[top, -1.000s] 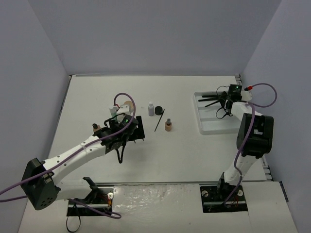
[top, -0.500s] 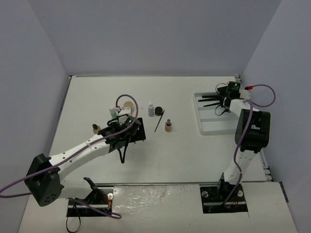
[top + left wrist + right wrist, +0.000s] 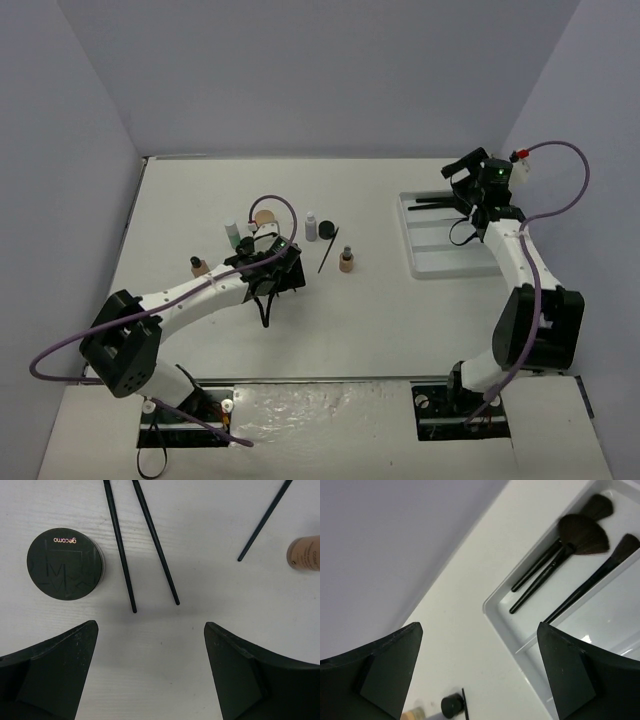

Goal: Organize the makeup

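Black brushes (image 3: 122,555) lie just beyond the empty, spread left gripper (image 3: 150,626); pinching both probably scissors them apart. Right gripper (image 3: 480,627) gapes empty near the tray (image 3: 501,622).

A white compartmented tray (image 3: 436,254) lies on the right side of the white table (image 3: 400,320), toward its far edge. Plain lavender-grey walls (image 3: 320,70) close in the table on the left, far and right.
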`<action>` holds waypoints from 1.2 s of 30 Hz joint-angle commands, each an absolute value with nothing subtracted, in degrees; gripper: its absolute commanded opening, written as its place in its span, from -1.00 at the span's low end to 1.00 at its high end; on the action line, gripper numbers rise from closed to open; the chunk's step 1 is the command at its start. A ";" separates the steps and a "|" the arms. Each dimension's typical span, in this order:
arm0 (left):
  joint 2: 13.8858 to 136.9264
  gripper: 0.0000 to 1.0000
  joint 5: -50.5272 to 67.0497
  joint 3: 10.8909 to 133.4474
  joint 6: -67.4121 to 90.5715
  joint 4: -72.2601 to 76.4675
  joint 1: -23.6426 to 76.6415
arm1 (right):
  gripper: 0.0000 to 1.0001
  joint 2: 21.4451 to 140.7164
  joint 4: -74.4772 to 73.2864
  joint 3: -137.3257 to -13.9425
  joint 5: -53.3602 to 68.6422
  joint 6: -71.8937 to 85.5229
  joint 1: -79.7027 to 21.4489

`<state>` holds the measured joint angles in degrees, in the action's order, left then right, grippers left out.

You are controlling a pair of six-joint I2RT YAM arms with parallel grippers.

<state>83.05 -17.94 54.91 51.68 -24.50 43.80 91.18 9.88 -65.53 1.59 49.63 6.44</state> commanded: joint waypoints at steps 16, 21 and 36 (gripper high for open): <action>91.96 -0.21 -16.01 56.41 53.33 -15.06 37.35 | 1.00 66.62 4.73 -56.57 5.27 33.80 -4.94; 94.80 -0.36 -15.71 56.88 53.54 -14.88 37.26 | 1.00 66.03 4.70 -55.36 5.32 33.34 -5.06; 97.84 -0.52 -16.71 56.25 54.04 -16.58 35.43 | 1.00 66.01 4.66 -55.20 5.19 32.45 -5.95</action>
